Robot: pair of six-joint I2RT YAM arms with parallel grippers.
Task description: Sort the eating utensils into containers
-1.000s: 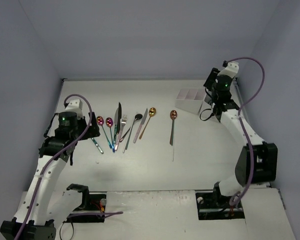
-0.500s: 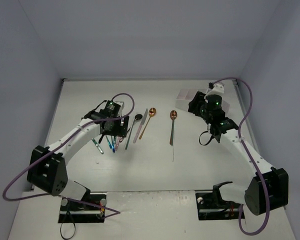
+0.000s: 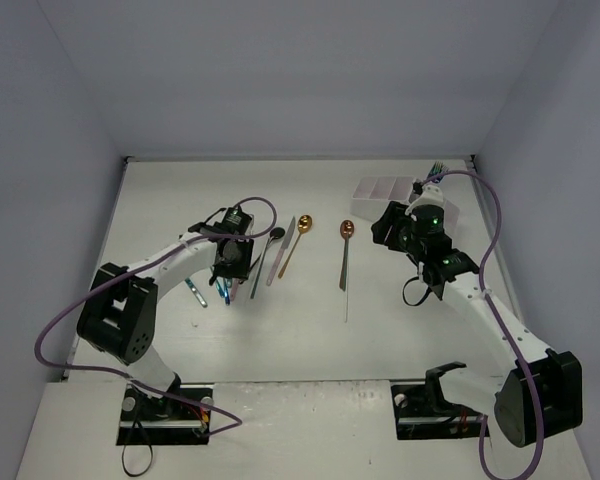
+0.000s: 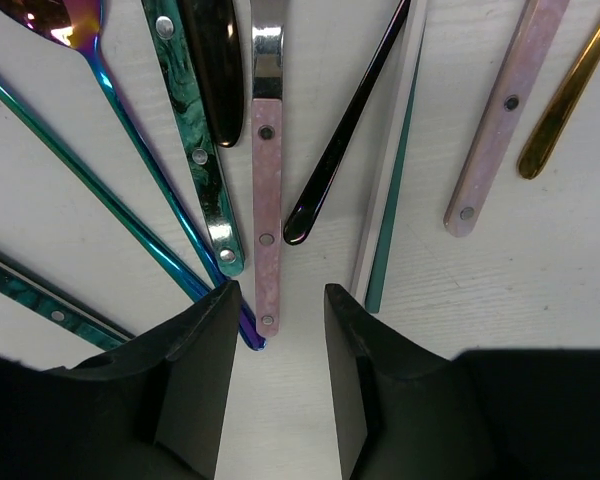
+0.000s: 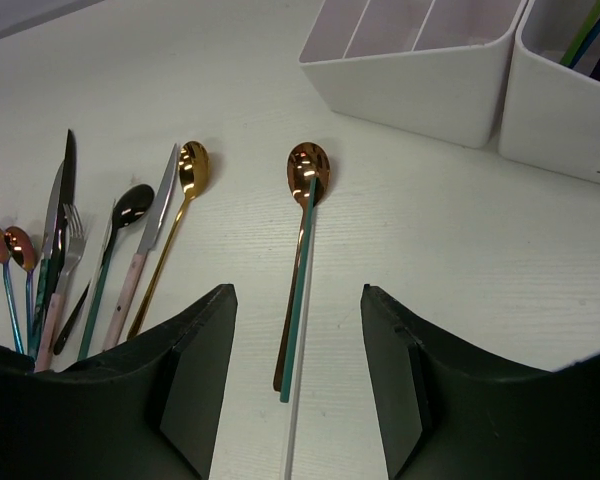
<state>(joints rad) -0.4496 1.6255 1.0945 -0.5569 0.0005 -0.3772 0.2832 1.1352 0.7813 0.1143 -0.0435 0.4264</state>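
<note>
The eating utensils lie fanned out at the table's left middle. My left gripper (image 3: 230,264) hangs low over their handle ends, open. The tip of a pink-handled fork (image 4: 267,200) lies between its fingertips (image 4: 225,300), touched by neither. Beside the fork lie a green marbled handle (image 4: 195,150), a black handle (image 4: 340,150) and iridescent blue spoons (image 4: 130,140). A copper spoon (image 5: 307,162) with a teal stick (image 5: 298,300) on it lies apart. My right gripper (image 5: 295,300), open and empty, hovers to the right of that pair. The white containers (image 5: 420,90) stand at the back right.
A gold spoon (image 5: 192,158), a black spoon (image 5: 133,203) and a pink-handled knife (image 4: 500,130) lie right of the fan. A second white box (image 5: 560,110) beside the containers holds thin sticks (image 5: 590,30). Grey walls close in the table on three sides.
My left arm has swung right from the table's left edge to the utensil fan, its jaws narrowing. My right arm has come forward and left from the containers toward the copper spoon.
</note>
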